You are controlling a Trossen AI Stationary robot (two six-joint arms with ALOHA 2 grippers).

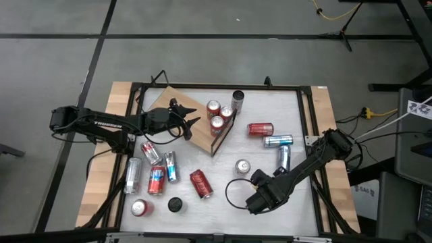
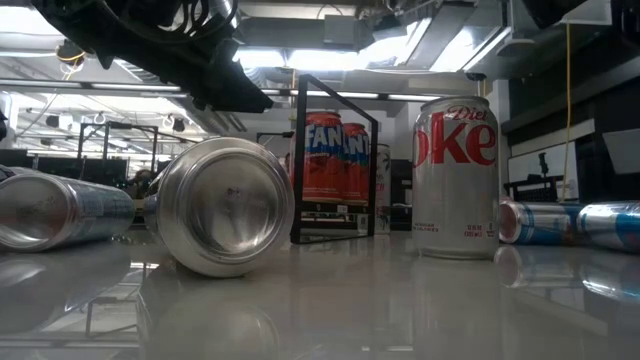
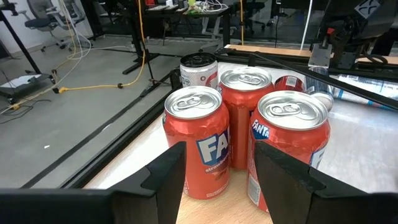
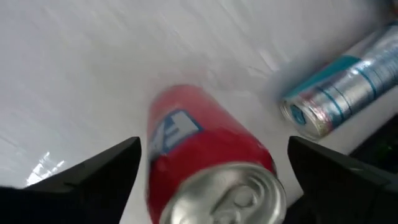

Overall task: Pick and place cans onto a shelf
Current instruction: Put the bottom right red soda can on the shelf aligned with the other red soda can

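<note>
Cans of red, silver and blue-and-silver aluminium are spread over the white rectangular desk (image 1: 223, 142) with wooden side strips. 3 upright red Fanta cans (image 1: 217, 116) stand clustered on the flat light-brown wooden shelf board (image 1: 172, 101), at the end bounded by its thin black metal frame (image 1: 223, 131). A darker upright can (image 1: 237, 99) stands on the desk just beside that frame. The left end effector (image 1: 192, 126) is positioned over the shelf board, close to the 3-can cluster; in the left wrist view its dark fingers (image 3: 168, 177) are parted, with 1 of the red cans in front of each and nothing between them, so it is released. The right end effector (image 1: 254, 191) is low over the desk near the front, its fingers (image 4: 93, 171) spread wide to either side of a red can (image 4: 208, 162) standing upright, without touching it; a blue-and-silver slim can (image 4: 348, 87) lies near it. An upright silver Diet Coke can (image 1: 242, 167) stands just beside the right arm. Behind it, a red can (image 1: 260, 129) and 2 blue-and-silver cans (image 1: 278, 141) lie on their sides. Near the desk's left front, several more cans (image 1: 152, 172) lie together, next to an upright can with a black top.
</note>
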